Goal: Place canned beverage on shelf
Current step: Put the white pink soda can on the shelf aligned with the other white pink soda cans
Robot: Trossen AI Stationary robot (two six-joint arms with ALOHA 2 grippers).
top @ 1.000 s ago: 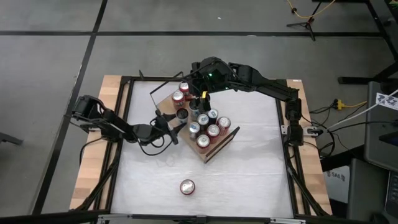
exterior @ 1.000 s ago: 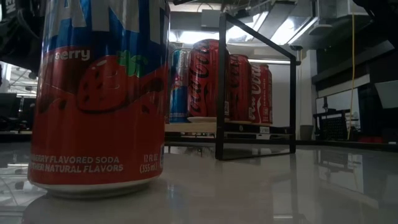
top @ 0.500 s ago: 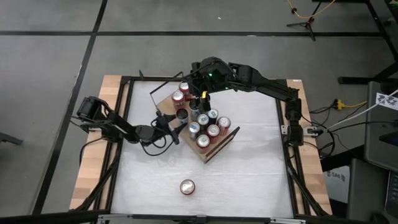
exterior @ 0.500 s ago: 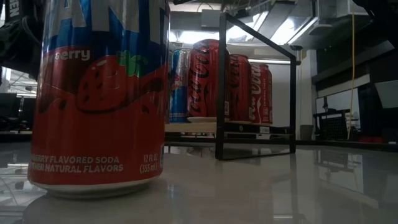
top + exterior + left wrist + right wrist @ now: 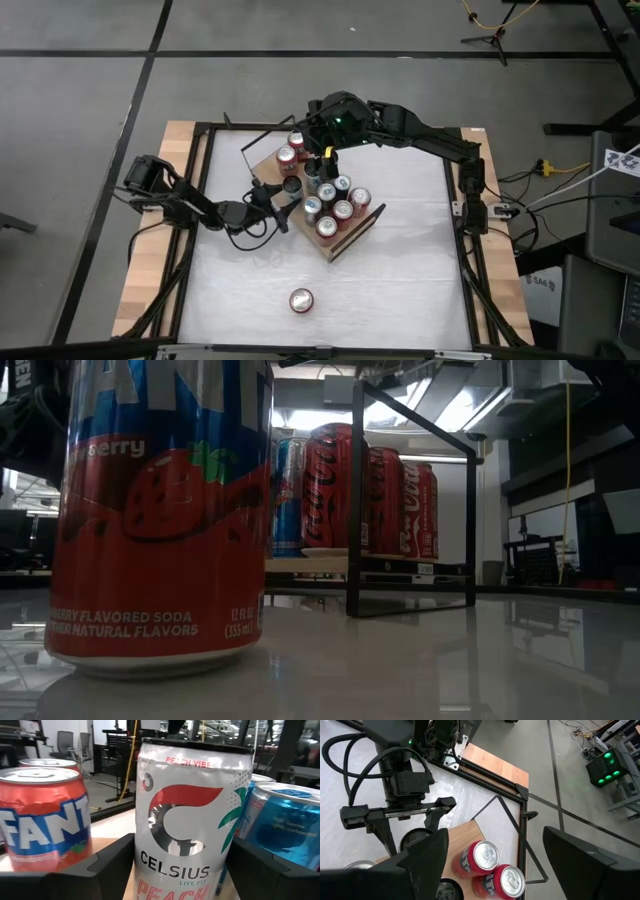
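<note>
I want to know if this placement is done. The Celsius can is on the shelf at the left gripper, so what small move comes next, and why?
Probably draw the left gripper straight back from the shelf once it has let go. The Celsius can already stands upright on the board, and a Fanta can sits close beside it, so a sideways exit could knock a neighbour.

The left arm is stretched across the table, its left gripper [image 5: 284, 205] held with its 2 fingers [image 5: 112, 865] spread. The right arm is extended inward, the right gripper [image 5: 322, 160] parted.
</note>
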